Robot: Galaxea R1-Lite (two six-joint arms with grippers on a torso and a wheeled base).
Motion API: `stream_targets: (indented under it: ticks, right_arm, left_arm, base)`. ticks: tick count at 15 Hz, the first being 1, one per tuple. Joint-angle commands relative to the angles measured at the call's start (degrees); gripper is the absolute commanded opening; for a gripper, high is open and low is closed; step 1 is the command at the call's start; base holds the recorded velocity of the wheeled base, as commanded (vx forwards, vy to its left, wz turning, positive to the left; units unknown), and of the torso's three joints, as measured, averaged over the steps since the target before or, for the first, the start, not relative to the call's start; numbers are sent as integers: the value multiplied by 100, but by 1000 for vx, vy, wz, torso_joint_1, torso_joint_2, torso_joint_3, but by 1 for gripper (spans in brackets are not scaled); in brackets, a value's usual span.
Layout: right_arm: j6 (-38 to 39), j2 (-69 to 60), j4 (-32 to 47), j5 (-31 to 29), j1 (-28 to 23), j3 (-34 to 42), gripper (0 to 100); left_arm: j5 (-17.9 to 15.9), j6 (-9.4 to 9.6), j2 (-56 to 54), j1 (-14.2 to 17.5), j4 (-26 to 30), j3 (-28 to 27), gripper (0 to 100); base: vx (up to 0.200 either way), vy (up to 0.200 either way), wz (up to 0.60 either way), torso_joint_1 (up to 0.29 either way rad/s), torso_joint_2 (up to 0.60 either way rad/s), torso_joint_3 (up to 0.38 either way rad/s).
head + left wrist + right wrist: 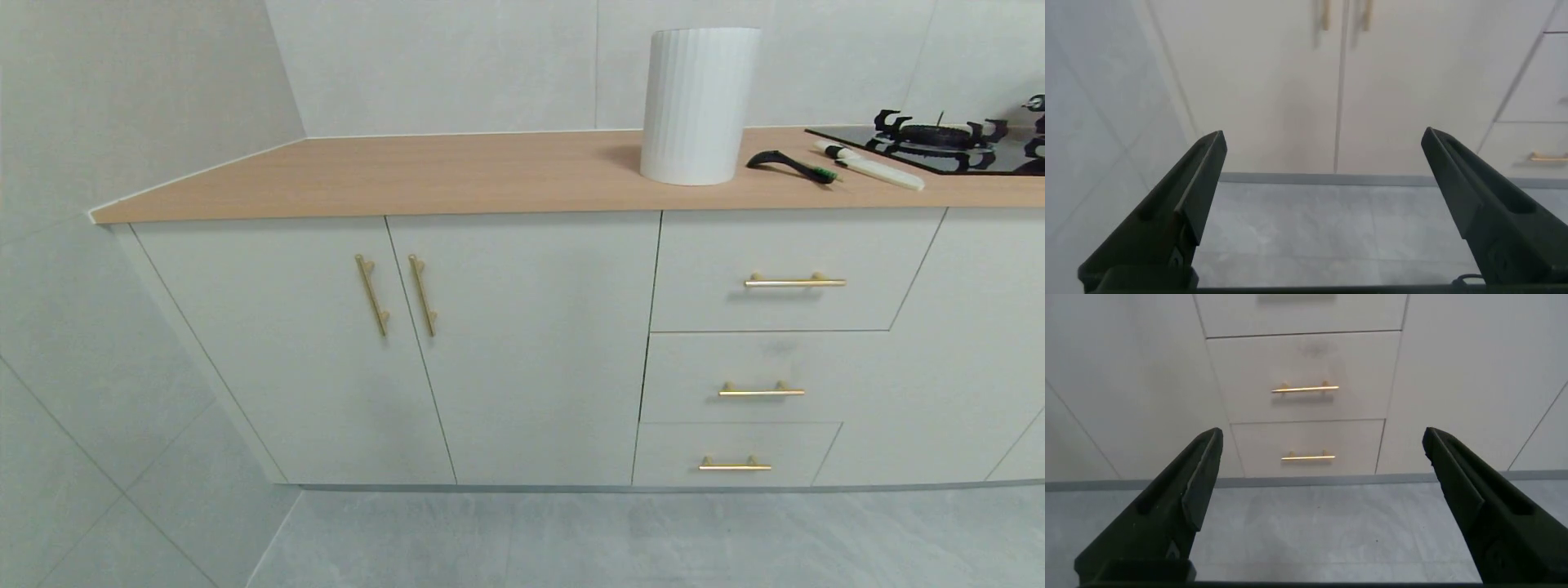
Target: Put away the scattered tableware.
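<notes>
Two utensils lie close together on the light wooden countertop (424, 175), just right of the tall white ribbed cylindrical holder (700, 106): a curved black-handled tool with a green tip (790, 166) and a long white tool (872, 167), near the black gas hob (939, 143). My left pincer (1323, 137) is spread wide and empty, low before the white double cabinet doors (1266, 90). My right pincer (1323, 434) gapes just as wide, empty, facing the lower white drawers with gold bar handles (1305, 367).
</notes>
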State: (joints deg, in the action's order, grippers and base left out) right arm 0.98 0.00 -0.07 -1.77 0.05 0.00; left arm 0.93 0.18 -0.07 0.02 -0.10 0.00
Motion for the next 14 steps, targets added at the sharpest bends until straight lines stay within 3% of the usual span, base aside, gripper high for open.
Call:
stream_targets:
  ticks: [1,5,11,14]
  right_arm:
    - [-1,9,-1,1,-5,0,100]
    - [-1,9,-1,1,4,0,100]
    - [-1,9,-1,1,-5,0,100]
    - [-1,9,-1,1,-5,0,100]
  left_arm:
    - [4,-1,7,-2,1,0,100]
    - [4,-1,7,-2,1,0,100]
    - [4,-1,7,-2,1,0,100]
    - [4,-1,7,-2,1,0,100]
  base:
    - [0,0,0,0,0,0]
    - [0,0,0,0,0,0]
    - [200,0,0,2,1,1]
    - [0,0,0,0,0,0]
